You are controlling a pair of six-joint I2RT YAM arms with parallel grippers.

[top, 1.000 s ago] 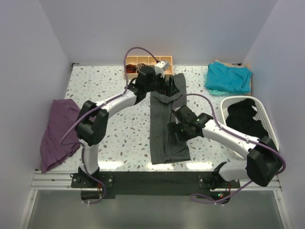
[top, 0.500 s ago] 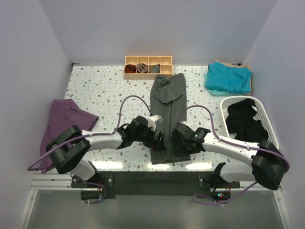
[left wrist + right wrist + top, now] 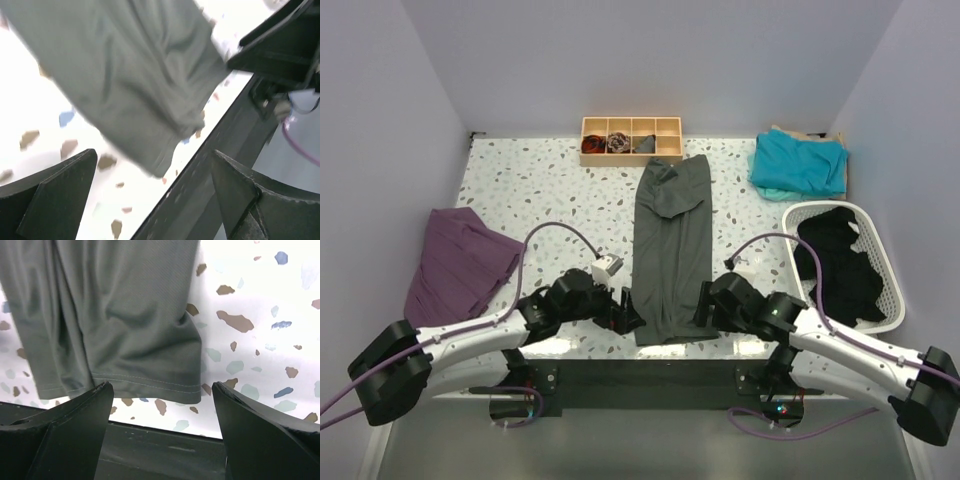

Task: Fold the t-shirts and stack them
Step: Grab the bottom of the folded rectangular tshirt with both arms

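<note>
A white tabletop (image 3: 550,190) flecked with grey and brown chips fills the middle of the top view, shut in by pale lilac walls. The charcoal t-shirt (image 3: 672,250) lies down the centre as a long, narrow folded strip of matte knit, its hem at the bottom edge of the tabletop. The teal t-shirt (image 3: 798,162) sits bunched at the upper right. A wooden compartment tray (image 3: 631,152) stands at top centre, a rumpled purple cloth (image 3: 460,265) lies at the left, and a white perforated basket (image 3: 893,300) of dark cloth is at the right. The left hand (image 3: 628,312) is low, just left of the strip's bottom corner, and the right hand (image 3: 705,310) just right of it.

In the blurred left wrist view, the grey hem corner slants from upper left to centre, above two black wedge-shaped fingers (image 3: 55,200) spread wide, pinching nothing.

In the right wrist view, the stitched hem crosses mid-frame below soft folds. The black fingers (image 3: 265,435) sit in the bottom corners, spread wide, with the hem just above the gap.
</note>
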